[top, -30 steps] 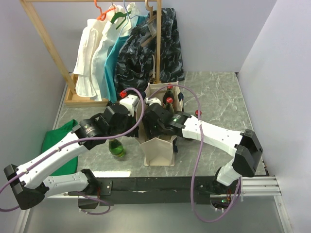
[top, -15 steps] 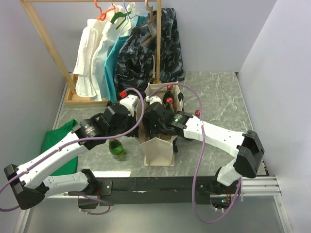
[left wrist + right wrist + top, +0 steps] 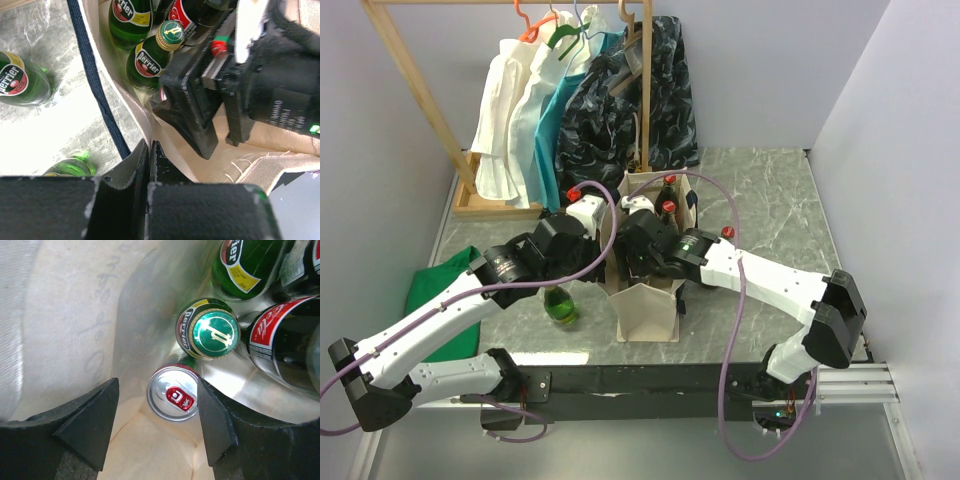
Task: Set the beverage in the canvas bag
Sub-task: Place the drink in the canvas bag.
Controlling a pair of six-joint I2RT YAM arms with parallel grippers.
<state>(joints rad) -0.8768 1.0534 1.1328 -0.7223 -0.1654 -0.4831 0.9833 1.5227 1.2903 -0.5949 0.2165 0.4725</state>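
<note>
**Right wrist view: can is down, the way out is the hazard**

I see my right end effector [image 3: 157,390] spread wide and gripping nothing, deep inside the canvas bag [image 3: 648,315]. The red-tabbed can [image 3: 173,399] stands upright on the bag floor below the gap between its fingers, just beside a capped Perrier bottle [image 3: 207,330]. My left end effector [image 3: 148,147] is clamped shut on the bag's rim (holding the mouth open, I judge). If I lift out crooked, a spread finger could clip the Perrier neck, or drag the canvas wall and tip the bag on the bench [image 3: 770,200]. If the left pinch slips, the mouth could sag onto the right arm.
</note>
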